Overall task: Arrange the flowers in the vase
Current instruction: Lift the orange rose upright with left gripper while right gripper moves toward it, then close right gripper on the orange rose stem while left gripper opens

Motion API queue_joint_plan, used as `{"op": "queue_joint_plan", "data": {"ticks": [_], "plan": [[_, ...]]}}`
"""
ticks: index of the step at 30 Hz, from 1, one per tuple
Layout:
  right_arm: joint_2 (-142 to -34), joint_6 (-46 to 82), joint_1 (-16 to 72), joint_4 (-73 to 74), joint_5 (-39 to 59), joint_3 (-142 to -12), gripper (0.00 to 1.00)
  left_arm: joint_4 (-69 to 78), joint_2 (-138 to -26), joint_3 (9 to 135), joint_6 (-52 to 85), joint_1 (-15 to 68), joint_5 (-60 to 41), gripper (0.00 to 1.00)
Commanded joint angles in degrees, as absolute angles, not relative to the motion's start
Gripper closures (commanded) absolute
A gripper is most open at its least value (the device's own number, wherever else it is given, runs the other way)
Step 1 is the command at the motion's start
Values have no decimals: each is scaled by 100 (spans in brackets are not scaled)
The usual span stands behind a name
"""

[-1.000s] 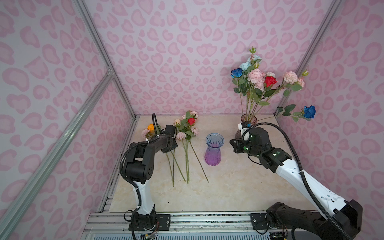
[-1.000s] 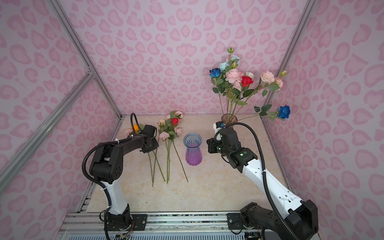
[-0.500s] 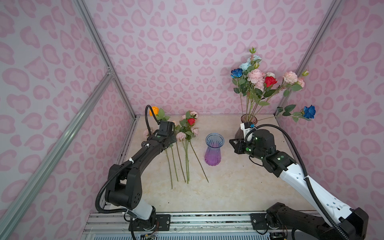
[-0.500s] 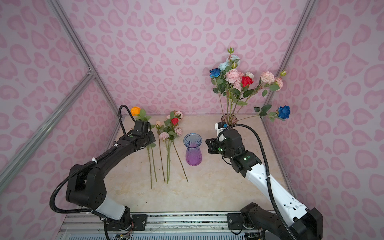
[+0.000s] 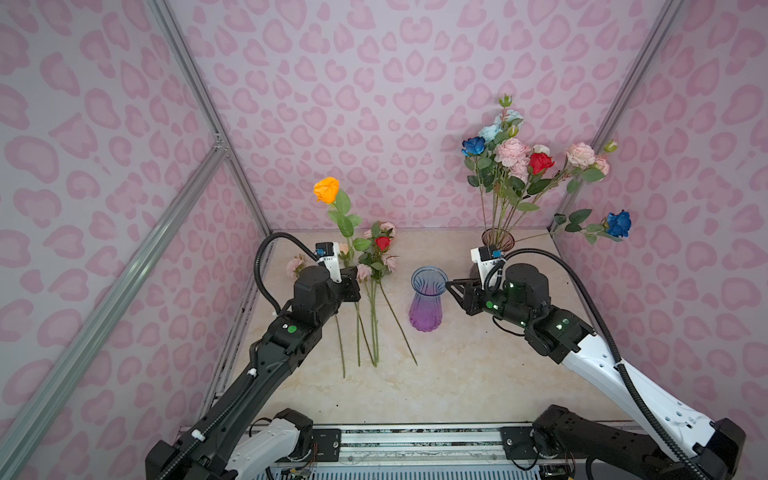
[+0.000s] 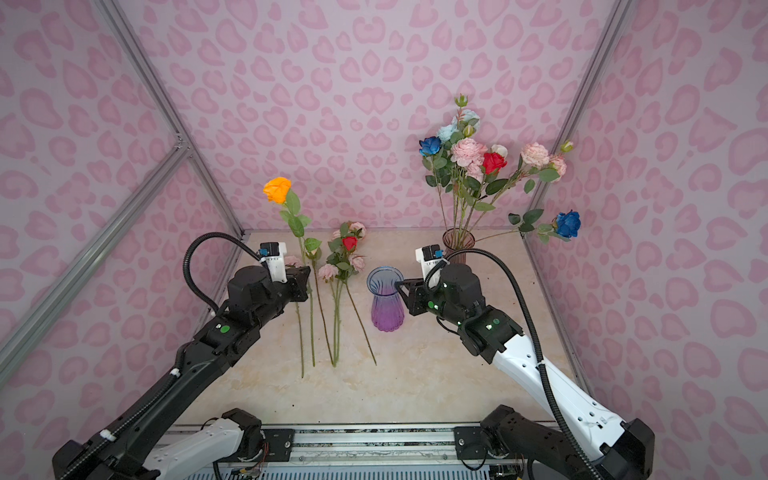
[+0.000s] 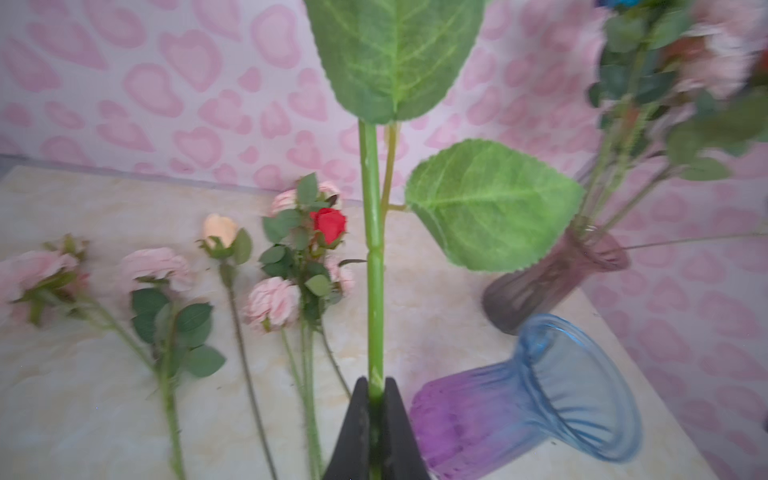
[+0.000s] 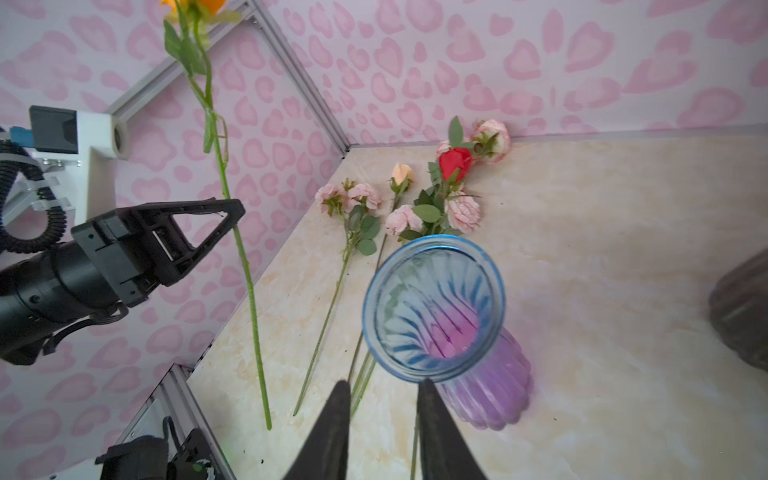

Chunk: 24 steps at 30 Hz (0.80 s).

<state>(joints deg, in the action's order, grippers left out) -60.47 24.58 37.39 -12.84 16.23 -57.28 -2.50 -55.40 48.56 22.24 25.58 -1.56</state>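
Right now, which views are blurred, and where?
Left wrist view: the orange rose stem in the left gripper is sharp, the bouquet smeared. Right wrist view: mostly sharp, brown vase at the edge soft. Both top views: sharp, evenly lit.

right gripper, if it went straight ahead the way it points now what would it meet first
The right gripper, jaws slightly apart, points at the flared rim of the blue-and-purple vase; it would likely meet that rim first, though height is hard to judge.

L gripper (image 6: 306, 286) holds orange rose (image 6: 277, 190) near-upright; blue-purple vase (image 6: 384, 305) at its 3 o'clock, R gripper (image 6: 400, 286) just beyond.
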Motion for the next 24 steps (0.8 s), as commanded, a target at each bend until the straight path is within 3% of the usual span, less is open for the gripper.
{"op": "queue_joint_plan", "data": {"ticks": [1,6,14,17,24], "plan": [[-6116,1829,4386,-992,1622,-5916,61,905,-5166,4642,2254,2714,-1153,97],[-6472,1573,5437,-905,1090,-6247,54,1395,-4910,4687,2576,3144,-1534,97],[-7098,1986,5608,-374,1371,-6442,53,1662,-4864,4674,2778,3624,-1498,97],[-7201,2089,5611,-216,1451,-6423,58,1733,-4863,4554,2872,3721,-1440,97],[-7267,2215,5637,77,1435,-6324,90,1863,-4801,4341,2918,3945,-1270,97]]}}
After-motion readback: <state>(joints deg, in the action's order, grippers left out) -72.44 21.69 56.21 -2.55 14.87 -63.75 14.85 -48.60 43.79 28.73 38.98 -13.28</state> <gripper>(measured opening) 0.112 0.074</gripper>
